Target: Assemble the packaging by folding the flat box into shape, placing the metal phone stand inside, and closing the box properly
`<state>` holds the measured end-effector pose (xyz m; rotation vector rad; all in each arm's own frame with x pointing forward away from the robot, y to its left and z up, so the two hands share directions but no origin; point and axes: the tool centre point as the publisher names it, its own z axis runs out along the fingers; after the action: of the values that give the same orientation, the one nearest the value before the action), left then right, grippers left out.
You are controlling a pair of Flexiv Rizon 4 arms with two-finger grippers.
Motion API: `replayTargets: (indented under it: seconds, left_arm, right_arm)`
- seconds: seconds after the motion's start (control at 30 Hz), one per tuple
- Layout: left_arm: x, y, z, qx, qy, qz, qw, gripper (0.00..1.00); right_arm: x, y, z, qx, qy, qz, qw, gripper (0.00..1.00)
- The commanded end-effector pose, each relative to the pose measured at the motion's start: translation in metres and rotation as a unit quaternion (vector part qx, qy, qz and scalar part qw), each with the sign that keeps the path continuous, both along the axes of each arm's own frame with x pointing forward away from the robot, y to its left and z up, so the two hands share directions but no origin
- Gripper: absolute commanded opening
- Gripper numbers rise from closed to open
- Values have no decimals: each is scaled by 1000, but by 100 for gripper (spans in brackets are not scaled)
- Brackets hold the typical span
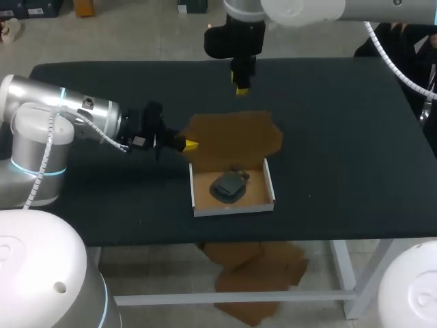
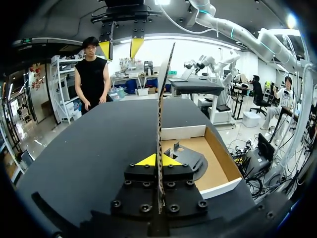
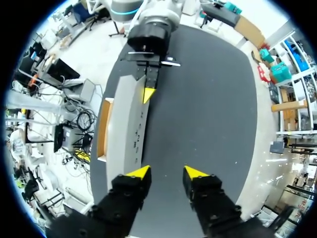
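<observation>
Left gripper (image 2: 159,161): closed on the lid (image 1: 232,133), one yellow tip on each face of the panel, at the lid's side edge.
Why this hold: the pinch seems to keep the lid standing on edge, so it can be swung on its hinge over the tray.
Right gripper (image 3: 167,173): fingers parted with nothing between them; it hangs above the lid's top edge, the panel just beside one finger and apparently not touching.
Why there: likely placed to press or guide the lid down from above once it tips forward.
Lid: raised from the far wall of the box (image 1: 232,208), tilted well off the table (image 1: 341,150).
Box: already folded into a shallow open tray, near the middle of the table, by the front edge.
Phone stand (image 1: 229,185): lying flat inside the tray, roughly central, clear of the walls.
Stage, by my reading: folding and loading are done; closing is left.
Count: two grippers, one box with one lid, one phone stand.
</observation>
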<state>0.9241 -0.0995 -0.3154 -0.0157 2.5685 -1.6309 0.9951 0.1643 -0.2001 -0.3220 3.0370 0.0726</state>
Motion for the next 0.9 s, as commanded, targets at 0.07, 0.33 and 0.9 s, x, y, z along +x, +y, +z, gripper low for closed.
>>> replayTargets:
  seconds: [0.07, 0.33, 0.9]
  left_arm:
    - [0, 0, -1, -1, 0, 0, 1000, 0]
    - [0, 0, -1, -1, 0, 0, 1000, 0]
    - [0, 0, -1, -1, 0, 0, 1000, 0]
  right_arm:
    - [-5, 5, -5, -3, -1, -2, 1000, 45]
    - [-14, 10, -11, -13, 0, -5, 1000, 37]
    - [-41, 19, -20, -12, 6, 1, 1000, 35]
